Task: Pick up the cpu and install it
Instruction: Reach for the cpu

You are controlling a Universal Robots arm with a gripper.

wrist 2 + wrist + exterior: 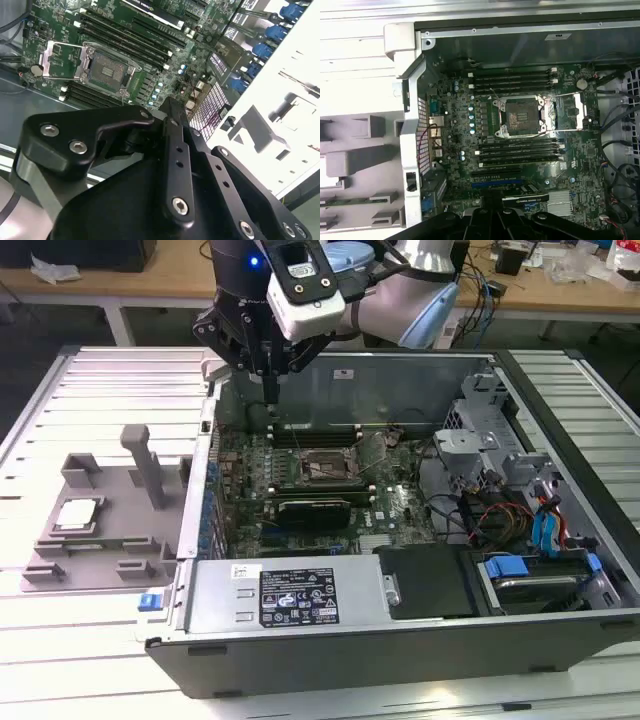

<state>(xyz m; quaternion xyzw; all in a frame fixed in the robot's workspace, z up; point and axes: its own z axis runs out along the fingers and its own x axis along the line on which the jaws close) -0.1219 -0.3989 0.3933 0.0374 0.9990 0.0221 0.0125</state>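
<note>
The cpu (78, 513), a small silvery square chip, lies flat on the grey plastic tray (105, 545) at the exterior view's left, outside the computer case. My gripper (271, 396) hangs over the back corner of the open case, well away from the chip and higher than it. Its fingers are shut with nothing between them, and they meet in one narrow tip in the exterior view. The empty black socket (325, 468) (107, 70) (520, 117) sits on the green motherboard, its metal bracket (572, 107) swung open beside it.
The case wall (200, 490) stands between the tray and the motherboard. Memory slots (515, 80) flank the socket and a graphics card (315, 508) lies in front of it. Drive cages and cables (520, 500) crowd the exterior view's right. An upright grey post (145, 465) rises from the tray.
</note>
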